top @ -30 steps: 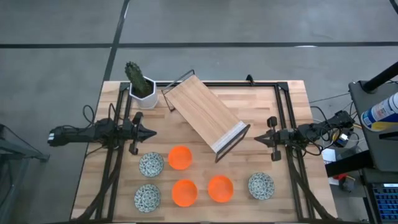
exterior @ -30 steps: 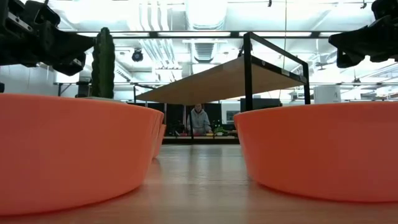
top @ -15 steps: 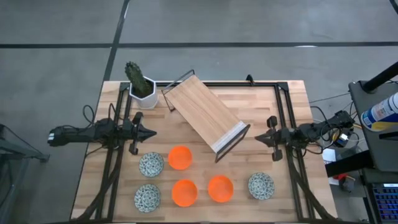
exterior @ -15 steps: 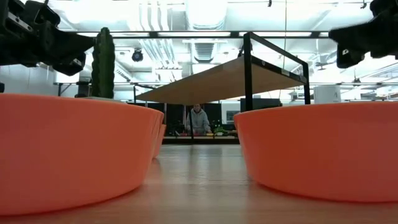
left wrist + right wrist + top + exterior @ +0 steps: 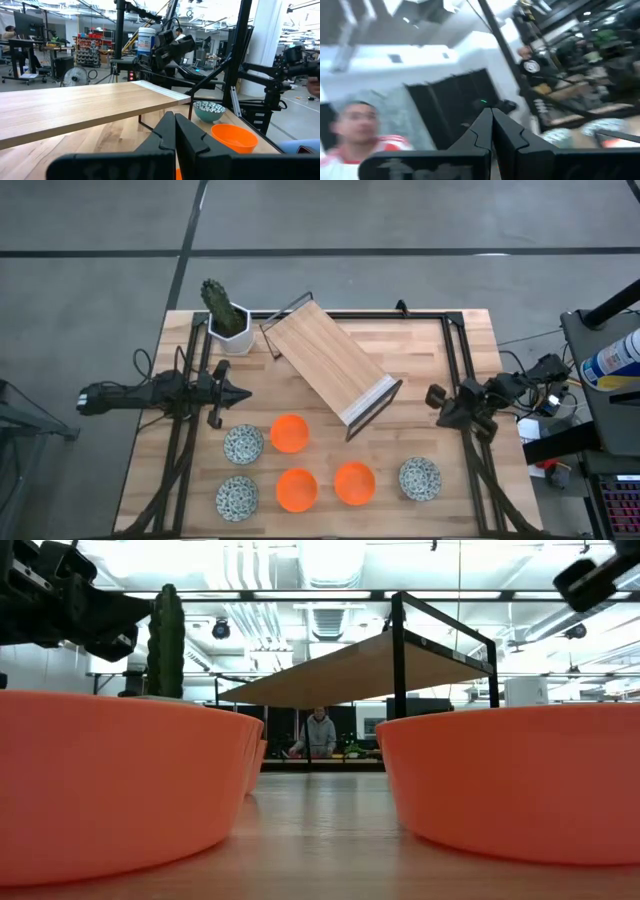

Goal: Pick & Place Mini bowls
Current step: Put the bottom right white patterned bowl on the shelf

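No bowl is lifted yet, so the task looks to be at its very start: reaching for a first pick.

Nearest, along the desk's (image 5: 460, 330) 6 o'clock edge, lie a patterned bowl (image 5: 237, 496), two orange bowls (image 5: 297, 489) (image 5: 354, 482) and another patterned bowl (image 5: 420, 478). Just behind sit a third patterned bowl (image 5: 243, 444) and a third orange one (image 5: 290, 433). All six are small, round and shallow; the orange ones are plain and smooth, with a matte look, the others white with a dense dark speckle.

The left hand (image 5: 243, 393) hovers at 9 o'clock, its fingers pressed together and holding nothing. The right hand (image 5: 436, 397) hangs at 3 o'clock, tilted, also closed on nothing in its own wrist view.

My guess is that the next move calls for a hand to open, drop over a rim and pinch it; the thin walls may slip.

Farther back, a tilted wooden shelf (image 5: 330, 365) on a black wire frame spans the middle, and at 11 o'clock stands a cactus (image 5: 222, 307) in a white faceted pot.
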